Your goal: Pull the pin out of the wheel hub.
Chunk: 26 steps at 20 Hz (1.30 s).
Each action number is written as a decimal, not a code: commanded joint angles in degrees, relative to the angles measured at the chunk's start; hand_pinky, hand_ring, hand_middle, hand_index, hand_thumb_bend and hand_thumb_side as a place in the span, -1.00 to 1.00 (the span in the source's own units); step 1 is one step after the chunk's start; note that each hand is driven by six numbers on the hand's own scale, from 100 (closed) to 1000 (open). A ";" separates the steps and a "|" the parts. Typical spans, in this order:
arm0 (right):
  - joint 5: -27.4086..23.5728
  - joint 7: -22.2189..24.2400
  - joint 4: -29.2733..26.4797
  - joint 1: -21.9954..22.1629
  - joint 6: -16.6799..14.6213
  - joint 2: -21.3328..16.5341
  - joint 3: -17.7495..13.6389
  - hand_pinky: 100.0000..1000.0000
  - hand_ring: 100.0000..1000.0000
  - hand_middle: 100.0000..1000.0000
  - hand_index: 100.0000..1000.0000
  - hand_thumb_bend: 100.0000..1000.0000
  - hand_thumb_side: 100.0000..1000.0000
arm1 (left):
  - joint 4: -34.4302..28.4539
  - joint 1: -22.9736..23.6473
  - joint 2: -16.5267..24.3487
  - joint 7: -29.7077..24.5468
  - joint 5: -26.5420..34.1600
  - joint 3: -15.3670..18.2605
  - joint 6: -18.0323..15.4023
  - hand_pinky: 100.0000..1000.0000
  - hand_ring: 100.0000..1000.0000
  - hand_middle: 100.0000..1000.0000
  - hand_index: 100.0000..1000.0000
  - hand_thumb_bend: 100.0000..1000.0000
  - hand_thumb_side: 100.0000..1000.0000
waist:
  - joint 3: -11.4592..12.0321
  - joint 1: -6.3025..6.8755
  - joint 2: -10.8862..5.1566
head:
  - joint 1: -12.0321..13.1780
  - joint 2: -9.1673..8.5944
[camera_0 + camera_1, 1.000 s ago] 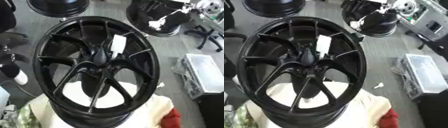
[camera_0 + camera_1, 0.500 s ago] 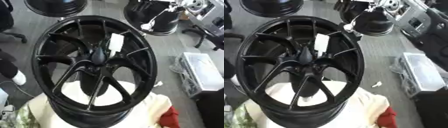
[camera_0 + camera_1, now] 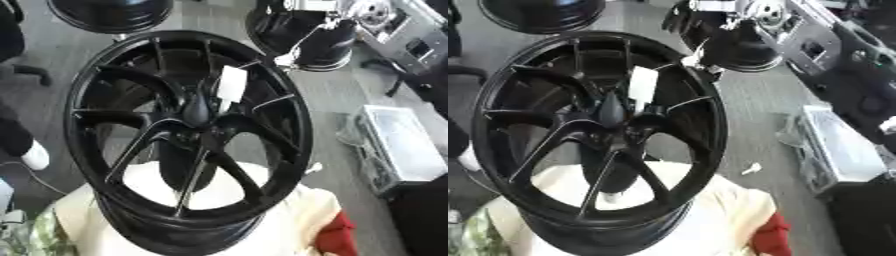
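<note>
A big black spoked wheel hub (image 3: 188,130) lies tilted on a cream cloth (image 3: 289,210). At its centre stands a dark tapered pin (image 3: 198,106). A white tag (image 3: 232,84) sits on a spoke just to the right of it. My right arm (image 3: 859,85), black with silver joints, comes in from the upper right corner. Its hand end (image 3: 702,17) hangs over the far side, above the hub's rim and well away from the pin. My left hand shows in neither view.
Two more black wheels (image 3: 109,12) (image 3: 311,37) lie on the grey floor behind. A clear plastic box (image 3: 398,150) stands at the right, a red cloth (image 3: 337,235) at the lower right. A chair base (image 3: 31,72) and a white shoe (image 3: 35,155) are at the left.
My right arm has come further in from the upper right toward the hub's far rim. The hub, pin and tag have kept their places; the picture has shifted slightly.
</note>
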 commanded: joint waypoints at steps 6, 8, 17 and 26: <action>-2.62 0.02 -1.09 -0.52 2.62 0.86 -2.59 0.66 0.54 0.46 0.66 -0.71 -0.62 | -0.82 0.23 2.02 -0.07 -0.41 0.50 -0.35 0.51 0.94 0.65 0.63 -1.00 0.14 | -0.39 0.12 -0.72 | -1.65 0.34; -2.65 0.12 -1.07 -0.61 3.02 1.13 -2.59 0.66 0.53 0.46 0.66 -0.69 -0.61 | -1.14 0.53 2.78 -0.10 -0.64 0.54 -1.04 0.51 0.94 0.65 0.63 -1.00 0.13 | -0.40 0.14 -0.70 | -1.87 0.34; -3.63 -0.26 -0.45 -0.16 5.51 3.59 -3.67 0.63 0.50 0.44 0.66 -0.90 -0.75 | -1.38 1.08 7.28 1.45 0.11 1.03 -6.49 0.51 0.93 0.66 0.63 -1.00 0.09 | -0.14 0.53 -1.29 | -1.60 0.34; -6.79 0.47 -1.29 0.36 7.24 5.40 -4.09 0.60 0.47 0.43 0.66 -0.99 -0.73 | 0.34 1.12 6.28 1.04 -0.27 1.02 -5.18 0.51 0.94 0.65 0.63 -1.00 0.10 | -0.07 -0.02 -1.78 | -1.11 0.34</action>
